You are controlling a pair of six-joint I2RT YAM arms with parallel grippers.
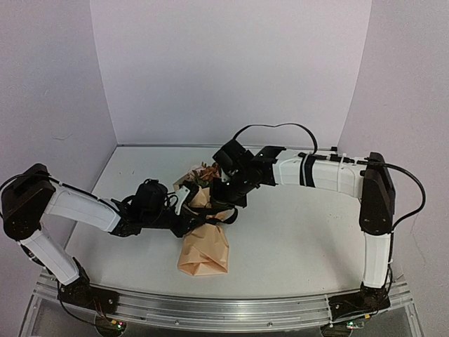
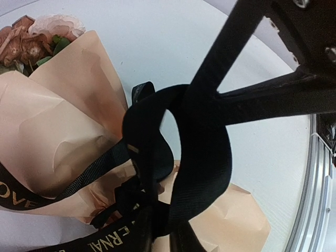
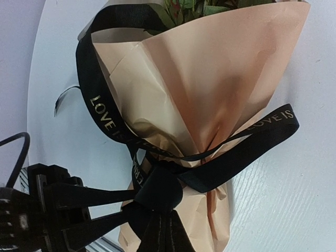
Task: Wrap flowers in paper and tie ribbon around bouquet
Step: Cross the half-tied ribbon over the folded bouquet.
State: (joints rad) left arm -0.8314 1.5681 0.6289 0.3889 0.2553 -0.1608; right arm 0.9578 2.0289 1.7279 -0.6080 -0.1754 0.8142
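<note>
1. Top external view: the bouquet (image 1: 205, 246) lay on the desk (image 1: 302, 232) between the two arms, with its blooms pointing away from the bases.
2. Wrapping looked done. The paper (image 3: 210, 79) was closed in a cone around the flowers (image 2: 31, 39).
3. The ribbon (image 3: 102, 113) circled the cone's narrow part and crossed in a knot (image 3: 157, 191). Its loops hung slack.
4. The left tool (image 1: 188, 210) was slightly open and the right tool (image 1: 223, 200) was pressed together, pinching the ribbon near the knot.
5. Judged left to do: draw the knot snug, then let go.
</note>
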